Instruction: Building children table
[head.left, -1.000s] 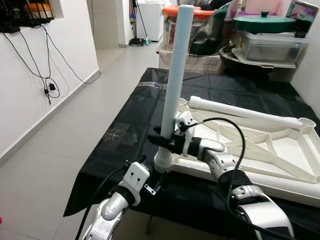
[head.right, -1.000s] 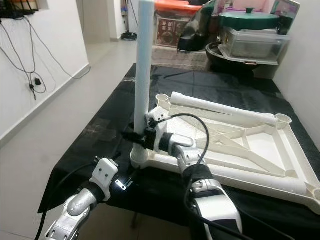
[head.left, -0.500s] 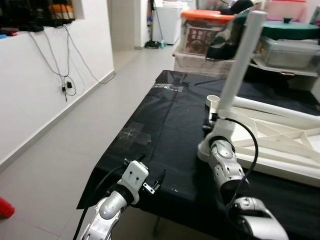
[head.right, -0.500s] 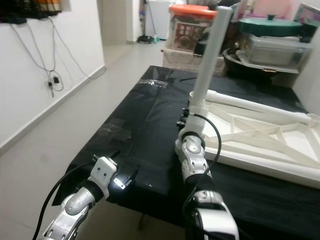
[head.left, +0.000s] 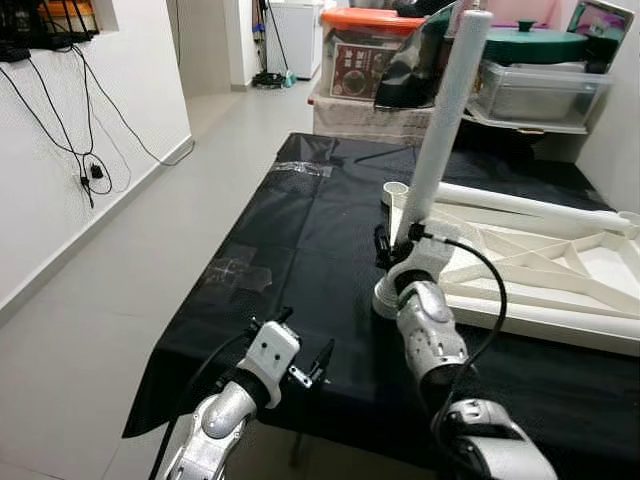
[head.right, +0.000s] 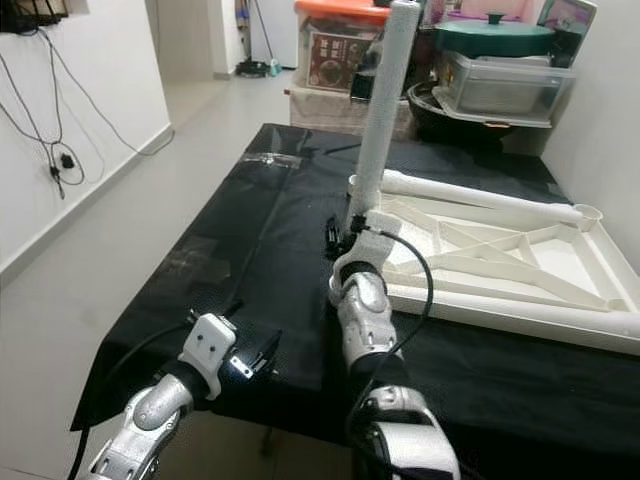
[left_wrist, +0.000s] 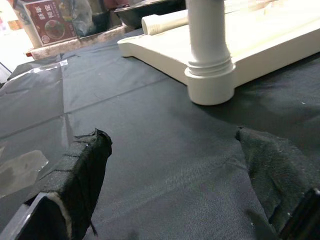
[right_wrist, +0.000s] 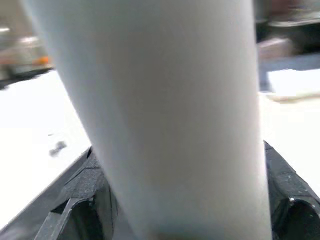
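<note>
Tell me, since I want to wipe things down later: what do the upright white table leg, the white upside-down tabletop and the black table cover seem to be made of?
The upright white table leg looks like moulded plastic, smooth and matte, with a stepped collar at its base. The white upside-down tabletop seems to be the same plastic, judging by its thin moulded ribs. The black table cover looks like thin plastic sheeting or coated cloth: creased, faintly glossy, patched with clear tape.

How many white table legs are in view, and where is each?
2. One leg stands in the near corner socket of the upturned tabletop, held by the right gripper. Another leg lies along its far edge. More may be hidden.
</note>
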